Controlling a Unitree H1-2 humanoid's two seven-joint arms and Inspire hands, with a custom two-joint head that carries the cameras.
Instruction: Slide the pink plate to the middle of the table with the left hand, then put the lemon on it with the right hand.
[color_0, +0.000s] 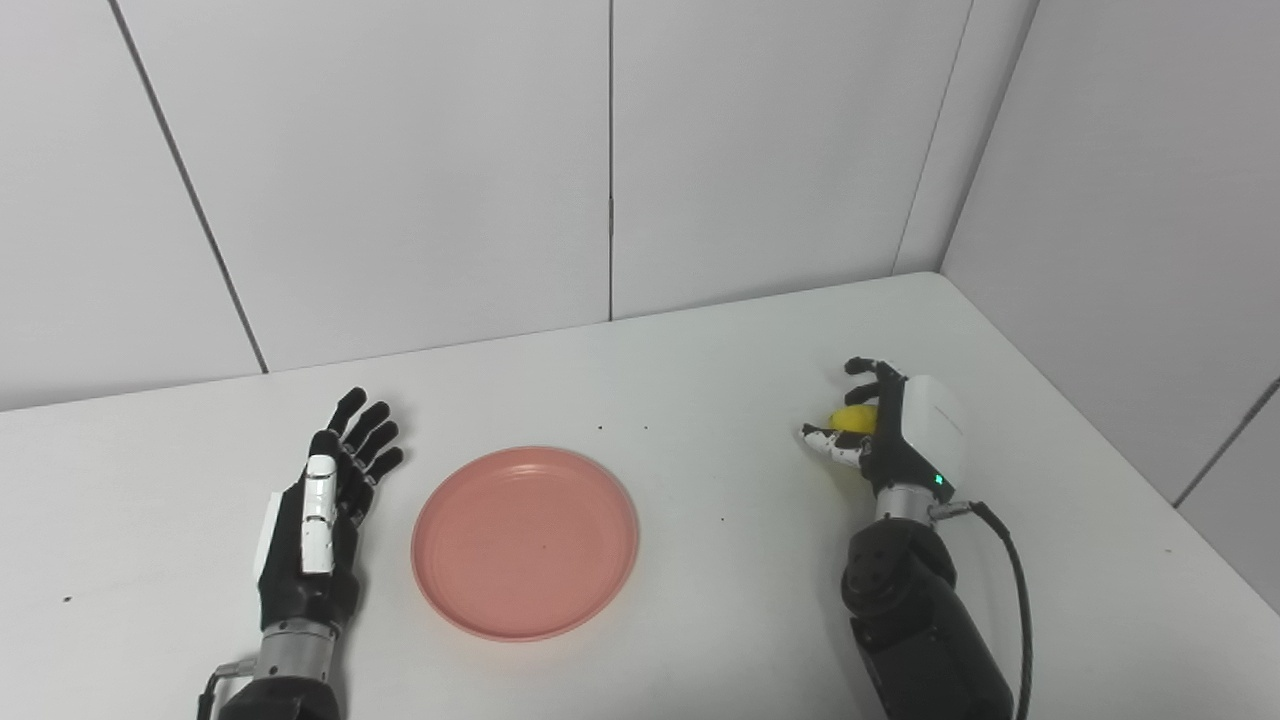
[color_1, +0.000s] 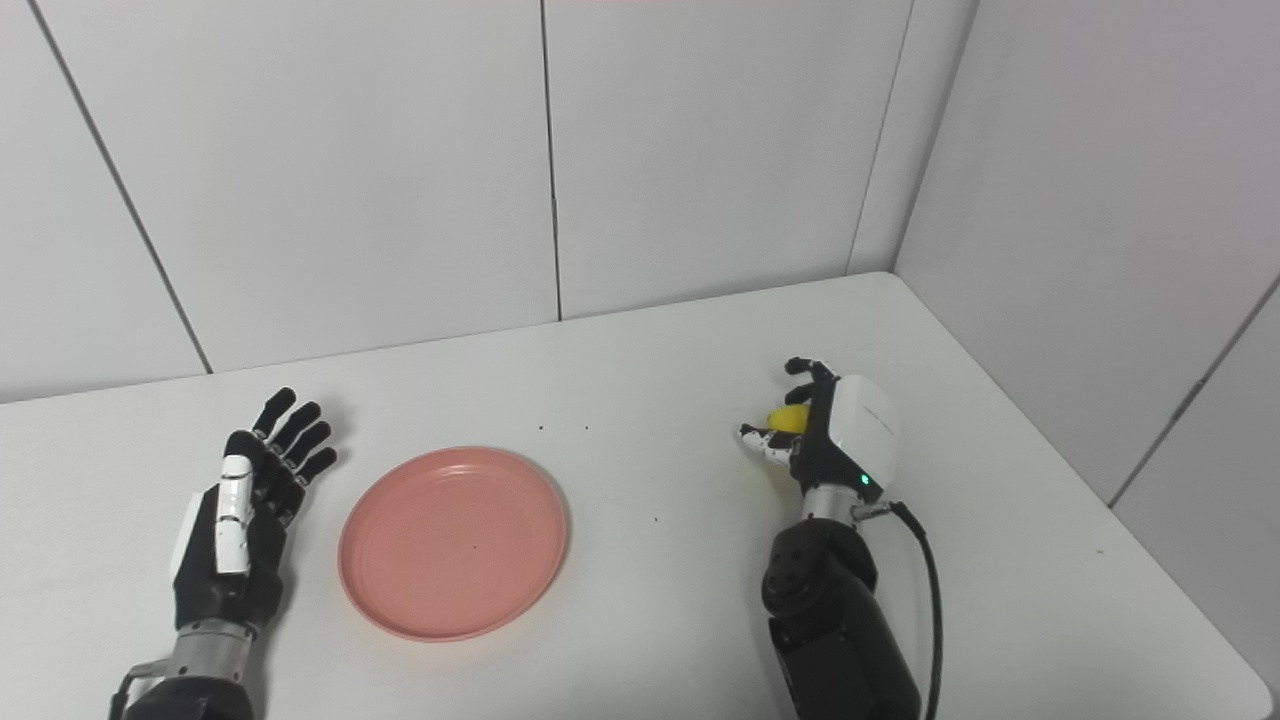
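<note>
- Plate (color_0: 526, 541): pink, round, flat on the white table (color_0: 700, 420), near the front edge & a bit left of centre. Nothing on it; only a tiny dark fleck near its middle.
- Lemon (color_0: 856, 417): yellow, over on the right side of the table, well apart from the plate. Mostly hidden — only a small yellow patch shows between the right hand's fingers and thumb. Can't tell if it rests on the table or is lifted; its underside is blocked.
- Right hand (color_0: 885, 425): wrapped around the lemon, fingers (color_0: 868, 368) curled over its far side, thumb tip at its near left. White back cover faces right w/ a small green light lit. Palm side not visible. Black cable (color_0: 1010, 570) loops from the wrist down out of the picture; forearm cut off at the bottom edge.
- Left hand (color_1: 240, 510): just left of the plate, not touching it, a strip of bare table between. Holds nothing, fingers stretched out & slightly spread, pointing away from the robot. Looks to lie low over the table; contact can't be confirmed. Forearm cut off at the bottom.
- Table: a few small dark specks scattered. Grey panelled walls (color_0: 400, 180) at back & right; table's right corner meets them.
</note>
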